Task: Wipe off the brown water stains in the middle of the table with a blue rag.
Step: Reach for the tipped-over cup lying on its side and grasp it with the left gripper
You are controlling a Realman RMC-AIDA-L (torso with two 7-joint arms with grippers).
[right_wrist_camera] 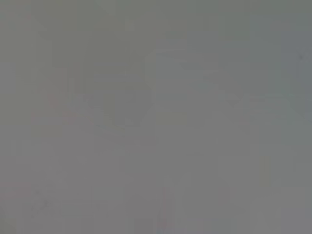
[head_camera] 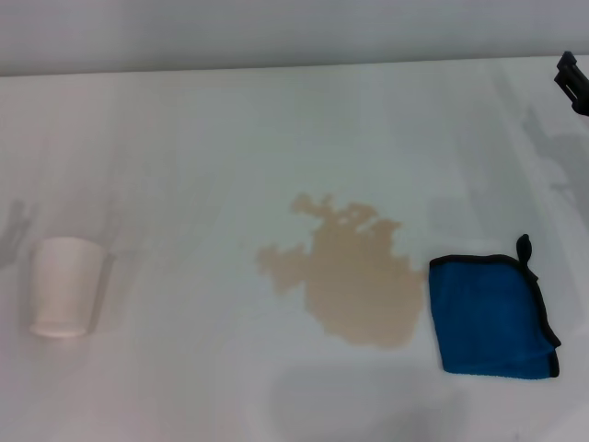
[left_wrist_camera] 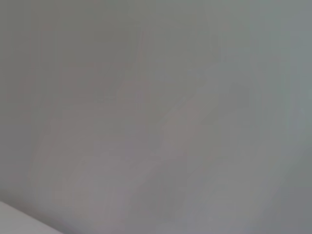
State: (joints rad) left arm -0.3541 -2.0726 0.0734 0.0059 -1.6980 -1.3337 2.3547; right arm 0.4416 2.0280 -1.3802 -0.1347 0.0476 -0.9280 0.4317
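In the head view the brown water stains lie as a thin tan, ragged puddle in the middle of the white table. The blue rag, folded and black-edged with a small black loop at its far corner, lies flat just right of the puddle, its left edge almost touching it. A dark part of my right gripper shows at the far right edge, high above and beyond the rag. My left gripper is out of view. Both wrist views show only plain grey surface.
A white cup stands at the left of the table, well apart from the puddle. The table's far edge meets a grey wall.
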